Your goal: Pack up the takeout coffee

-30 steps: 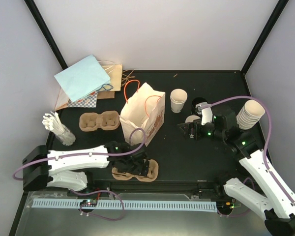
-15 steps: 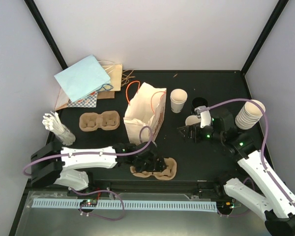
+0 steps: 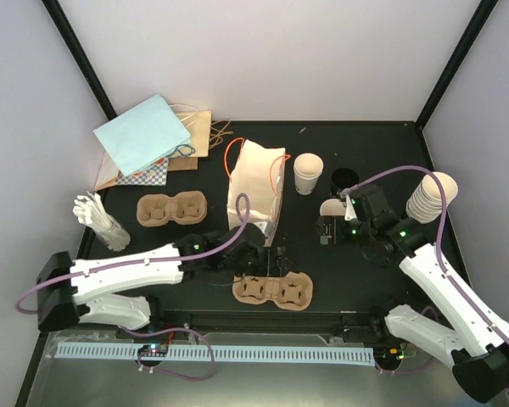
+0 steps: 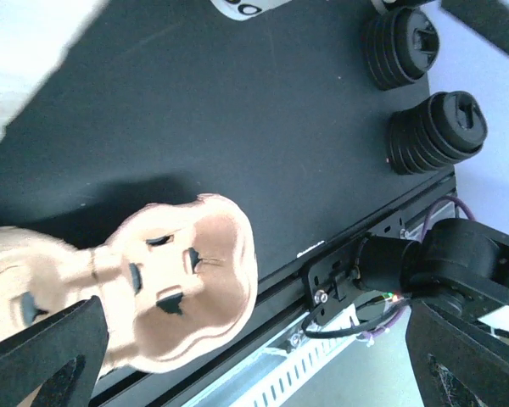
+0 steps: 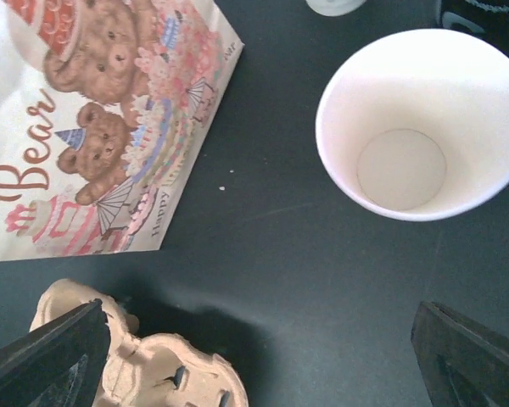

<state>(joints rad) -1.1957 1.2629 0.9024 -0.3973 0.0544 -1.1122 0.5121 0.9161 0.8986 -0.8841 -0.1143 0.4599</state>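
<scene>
Cup 1 [image 3: 308, 173]: cream-white tapered paper cup, upright, mouth open, no lid. It stands at back centre of the table [image 3: 373, 263], just right of the paper bag [image 3: 256, 191].

Cup 2 [image 5: 420, 123]: same type, upright, unlidded, empty, white inside. It is near cup 1, on its near right, and partly hidden in the top view [image 3: 329, 207].

Cup stack [image 3: 430, 197]: nested cream cups, mouths up, at the right edge.

Black lid [image 3: 344, 178]: round, just right of cup 1; detail unclear.

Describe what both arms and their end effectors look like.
The left arm and right arm match: white shells, black joints, a purple cable looping along each, small green lights near the wrists. The left end effector and right end effector are black.
</scene>
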